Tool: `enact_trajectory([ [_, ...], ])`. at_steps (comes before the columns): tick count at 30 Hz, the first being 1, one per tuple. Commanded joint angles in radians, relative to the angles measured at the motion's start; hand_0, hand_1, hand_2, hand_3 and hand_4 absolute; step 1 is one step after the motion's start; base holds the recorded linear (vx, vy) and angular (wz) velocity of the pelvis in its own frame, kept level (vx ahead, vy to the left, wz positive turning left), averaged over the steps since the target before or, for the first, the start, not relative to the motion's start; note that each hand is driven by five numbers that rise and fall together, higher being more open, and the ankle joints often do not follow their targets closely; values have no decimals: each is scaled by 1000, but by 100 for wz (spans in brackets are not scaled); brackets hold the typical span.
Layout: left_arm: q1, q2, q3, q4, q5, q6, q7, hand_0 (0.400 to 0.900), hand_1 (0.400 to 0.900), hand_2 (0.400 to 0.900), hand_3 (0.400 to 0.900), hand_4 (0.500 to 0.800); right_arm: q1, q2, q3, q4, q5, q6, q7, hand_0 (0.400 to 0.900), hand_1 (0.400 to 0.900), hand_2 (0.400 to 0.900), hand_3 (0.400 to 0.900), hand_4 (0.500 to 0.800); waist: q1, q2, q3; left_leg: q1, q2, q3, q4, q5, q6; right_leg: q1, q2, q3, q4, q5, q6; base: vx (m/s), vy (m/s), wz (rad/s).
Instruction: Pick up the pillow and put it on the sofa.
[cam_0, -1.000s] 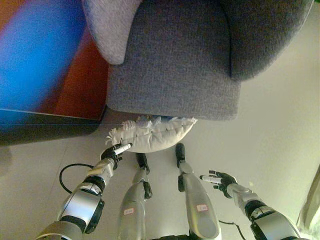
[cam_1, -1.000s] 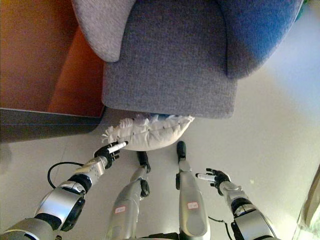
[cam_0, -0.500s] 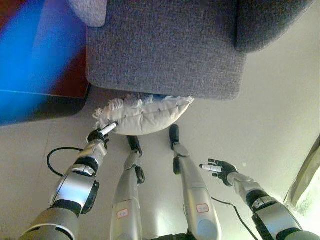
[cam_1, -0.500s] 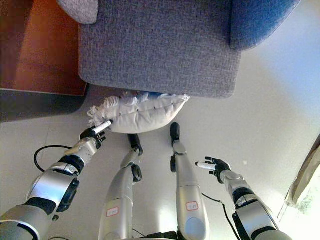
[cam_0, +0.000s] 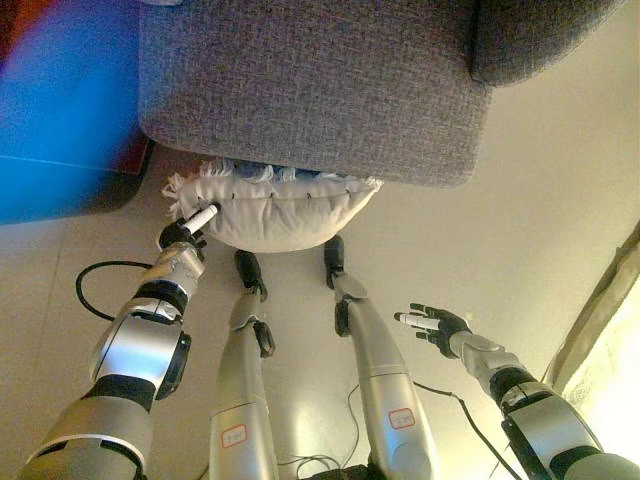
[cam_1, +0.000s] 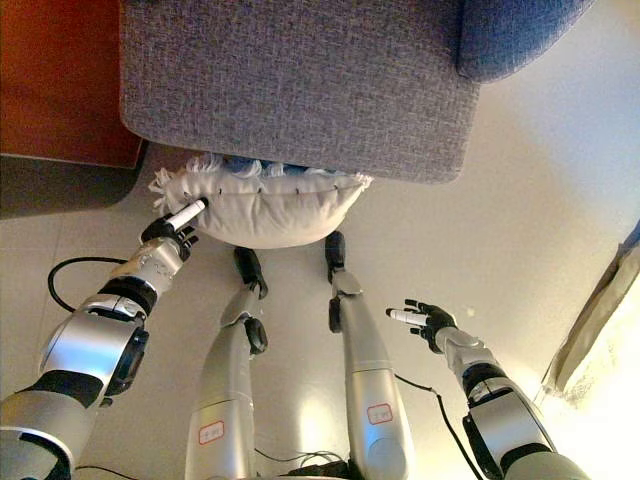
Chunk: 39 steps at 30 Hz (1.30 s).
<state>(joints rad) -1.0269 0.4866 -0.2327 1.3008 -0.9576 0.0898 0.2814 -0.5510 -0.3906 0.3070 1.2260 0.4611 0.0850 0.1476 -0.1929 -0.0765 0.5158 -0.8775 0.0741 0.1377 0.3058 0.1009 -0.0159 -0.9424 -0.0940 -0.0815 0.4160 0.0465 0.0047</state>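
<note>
A white fringed pillow (cam_0: 275, 208) lies on the floor against the front of the grey sofa (cam_0: 320, 85), its back edge tucked under the seat's front; it also shows in the right eye view (cam_1: 265, 205). My left hand (cam_0: 185, 230) is at the pillow's left corner, with a white-tipped finger touching the fringe; its other fingers are spread open. My right hand (cam_0: 435, 325) is open with fingers spread, low over the floor to the right and well clear of the pillow.
A reddish-brown wooden piece (cam_1: 55, 80) with a dark base stands left of the sofa. Pale floor (cam_0: 540, 230) spreads to the right. A light curtain (cam_0: 605, 330) hangs at the right edge.
The view has shifted, so the sofa and pillow sit more to the left and higher. My left hand stays at the pillow's left corner. My right hand stays open over the floor.
</note>
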Motion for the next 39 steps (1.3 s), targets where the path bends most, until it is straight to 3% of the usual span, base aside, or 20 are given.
enact_trajectory([
  [1,-91,-1,-16,56,-35,10,-39,900,900,900,900,800,60,-58,13,18,20,14,21,900,900,900,900,800,-23,-16,4,-76,5,-20,208,-170,-76,0,69,25,0,-63,42,0,0,0],
  [2,-98,3,-21,54,-39,-4,-42,539,539,539,539,584,66,-58,11,21,19,3,24,900,900,900,900,800,-26,-17,4,-80,6,-20,211,-171,-76,-4,70,26,-1,-62,42,0,0,0],
  [3,-102,7,-26,48,-46,-18,-41,400,400,400,400,500,73,-59,10,21,17,-6,27,900,900,900,900,800,-29,-17,4,-82,8,-20,211,-172,-77,-7,70,27,-2,-61,41,0,0,0],
  [11,-79,2,-33,2,-73,-53,-17,400,400,400,400,500,131,-56,9,2,19,-64,11,900,900,900,900,800,-41,-15,4,-51,3,-10,188,-171,-81,17,68,35,-32,-58,41,-3,10,5],
  [27,21,-43,-22,-56,-58,-25,-43,400,400,400,400,500,206,-52,5,-31,-15,-97,-13,900,900,900,900,800,-44,7,4,137,-3,35,148,-158,-81,189,54,37,-78,-55,46,1,49,3],
  [33,86,-62,-20,-80,17,-24,-90,400,400,400,400,500,225,-45,-3,-43,-33,-92,-16,900,900,900,900,800,-33,8,2,261,-7,64,97,-153,-76,312,47,27,-112,-57,50,3,54,-3],
  [39,188,-75,-46,-130,113,-20,-131,400,400,400,400,500,278,-29,-17,-36,-57,-89,-8,900,900,900,900,800,-11,21,-51,396,-14,79,43,-156,-65,430,35,20,-127,-76,57,25,20,-1],
])
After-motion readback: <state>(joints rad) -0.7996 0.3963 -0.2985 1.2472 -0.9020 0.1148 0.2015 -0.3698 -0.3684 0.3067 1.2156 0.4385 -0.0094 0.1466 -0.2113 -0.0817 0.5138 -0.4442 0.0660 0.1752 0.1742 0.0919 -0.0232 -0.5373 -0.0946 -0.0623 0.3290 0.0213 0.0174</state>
